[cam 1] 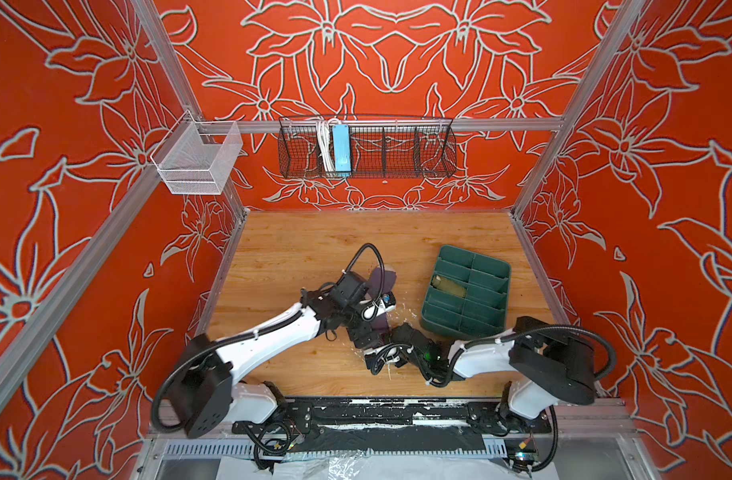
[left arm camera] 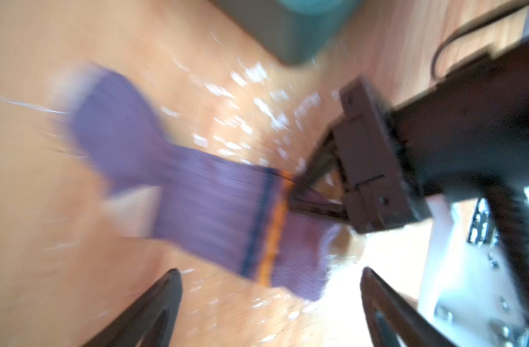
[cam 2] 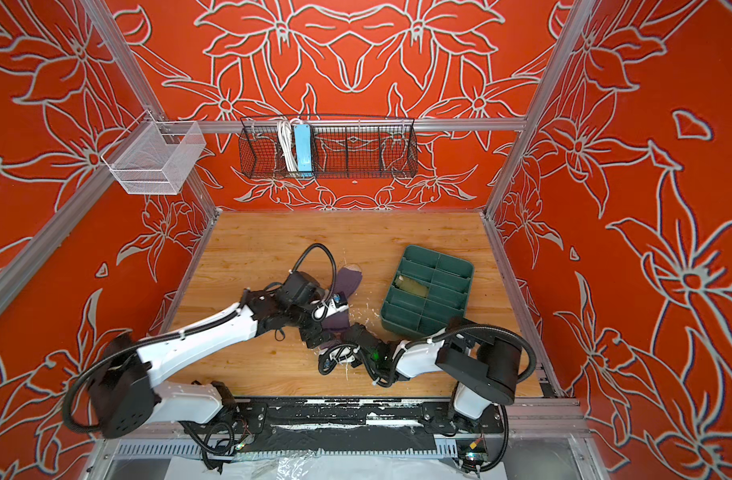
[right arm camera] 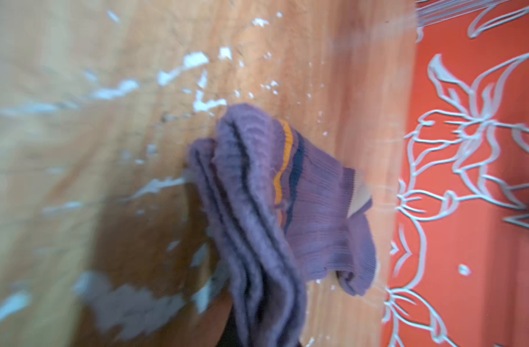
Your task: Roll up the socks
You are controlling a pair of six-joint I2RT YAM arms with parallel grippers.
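Sock (left arm camera: pixel 197 192): purple, lying lengthwise toward front edge of table (cam 1: pixel 293 249)
Right gripper (left arm camera: pixel 296 186): pinched tight on cuff end
Left gripper (left arm camera: pixel 269 270): jaws wide apart, empty, near cuff

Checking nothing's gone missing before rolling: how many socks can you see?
2. The purple sock lies on the table, left of the green tray; the olive sock sits in a tray compartment. Others may be hidden.

Right end effector (left arm camera: pixel 295 184) pinches purple sock (left arm camera: pixel 197 198) cuff on wooden table (left arm camera: pixel 32 216)
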